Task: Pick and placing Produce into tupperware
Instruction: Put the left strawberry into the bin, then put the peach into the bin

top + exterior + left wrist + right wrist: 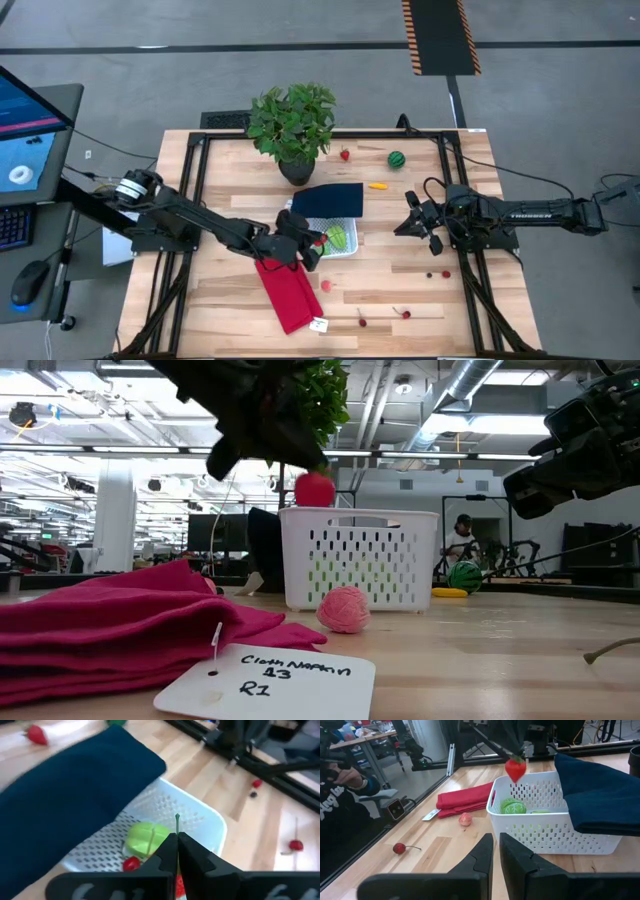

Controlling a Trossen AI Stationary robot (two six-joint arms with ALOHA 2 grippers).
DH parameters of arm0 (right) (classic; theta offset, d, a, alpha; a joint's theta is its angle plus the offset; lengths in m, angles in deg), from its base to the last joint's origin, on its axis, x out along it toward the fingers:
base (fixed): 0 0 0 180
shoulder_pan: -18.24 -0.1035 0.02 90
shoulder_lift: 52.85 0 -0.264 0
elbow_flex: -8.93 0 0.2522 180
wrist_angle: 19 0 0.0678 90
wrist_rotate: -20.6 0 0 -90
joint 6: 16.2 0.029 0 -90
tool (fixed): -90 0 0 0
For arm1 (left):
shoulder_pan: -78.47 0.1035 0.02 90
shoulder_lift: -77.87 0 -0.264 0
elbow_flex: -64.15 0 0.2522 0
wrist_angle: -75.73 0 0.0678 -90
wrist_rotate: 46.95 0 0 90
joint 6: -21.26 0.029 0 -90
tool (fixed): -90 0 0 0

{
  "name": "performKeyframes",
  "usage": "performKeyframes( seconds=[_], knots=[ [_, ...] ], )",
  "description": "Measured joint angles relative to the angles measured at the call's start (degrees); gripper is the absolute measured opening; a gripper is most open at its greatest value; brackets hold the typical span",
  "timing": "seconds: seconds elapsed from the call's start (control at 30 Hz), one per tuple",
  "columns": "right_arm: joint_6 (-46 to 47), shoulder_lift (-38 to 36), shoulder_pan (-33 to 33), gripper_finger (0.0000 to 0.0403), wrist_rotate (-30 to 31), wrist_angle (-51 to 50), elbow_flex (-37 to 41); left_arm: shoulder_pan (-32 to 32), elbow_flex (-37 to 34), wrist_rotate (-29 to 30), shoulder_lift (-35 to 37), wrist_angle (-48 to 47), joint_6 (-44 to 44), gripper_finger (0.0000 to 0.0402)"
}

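Observation:
My left gripper (312,242) (177,839) is over the left rim of the white tupperware (343,240) (555,815) and is shut on a red strawberry (314,488) (515,770). Inside the container lie green produce (146,838) (513,807) and a small red berry (131,864). A dark navy cover (328,200) (70,795) lies over the container's far part. A second strawberry (345,155), a striped green ball (397,159) and an orange piece (377,185) rest on the table beyond. My right gripper (410,224) (496,851) waits slightly open at the right, touching nothing. My left gripper pinches the strawberry by its green top (519,759), with a thin green stem (177,821) sticking out past the shut fingertips. The fingers come from above, slanting from the table's left. The fruit hangs below them, lifted clear above the container's rim.
A red folded cloth (288,292) (120,625) with a white tag (270,680) lies near the container's near-left side. A pink ball (325,285) (344,609), cherries (405,314) (399,848) and tiny berries (438,274) are scattered on the near table. A potted plant (293,125) stands at the far edge.

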Motion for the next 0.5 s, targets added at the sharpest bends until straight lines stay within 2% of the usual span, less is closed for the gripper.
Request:
performKeyframes(
  seconds=[0.3,0.5],
  knots=[
    [0.00,-0.02,-0.01,0.0056,0.00,-0.02,0.00,1.75,0.12,-4.16,-0.41,2.13,5.20,0.0006],
    [0.00,0.00,0.00,0.0056,0.00,-0.07,0.00,1.79,0.12,-2.75,-0.41,1.38,5.87,0.0068]
  ],
)
